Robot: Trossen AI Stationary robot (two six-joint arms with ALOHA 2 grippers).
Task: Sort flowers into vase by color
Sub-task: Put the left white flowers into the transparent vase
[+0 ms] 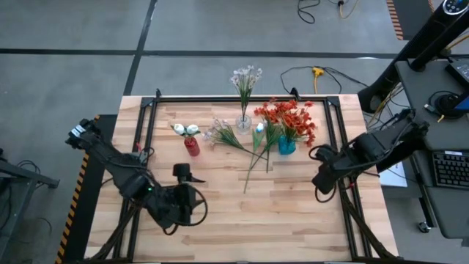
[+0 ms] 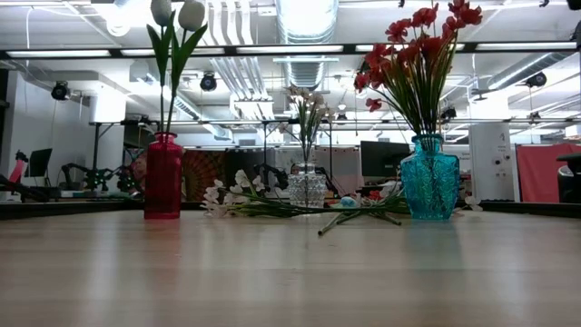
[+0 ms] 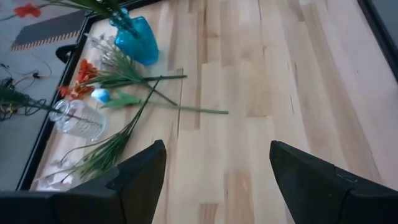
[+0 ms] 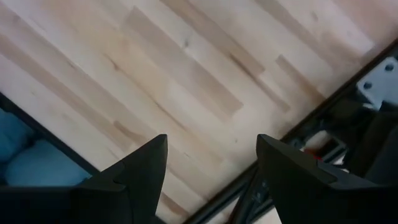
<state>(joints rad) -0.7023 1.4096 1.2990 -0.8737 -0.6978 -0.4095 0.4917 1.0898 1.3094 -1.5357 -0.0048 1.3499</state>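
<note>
Wooden bench (image 1: 220,198) from overhead: red vase (image 1: 192,146) with white tulips (image 1: 185,129), clear vase (image 1: 244,122) with a pale spray, blue vase (image 1: 286,144) with orange-red blooms (image 1: 292,117); loose stems (image 1: 253,150) lie between them. Low view: three vases upright. Wrist views: left gripper (image 3: 214,177) and right gripper (image 4: 211,171) both spread, empty, at the bench's near side.

Left gripper (image 3: 214,177) raised at near-left, fingers spread; right gripper (image 4: 211,171) at right edge, fingers likewise parted.
</note>
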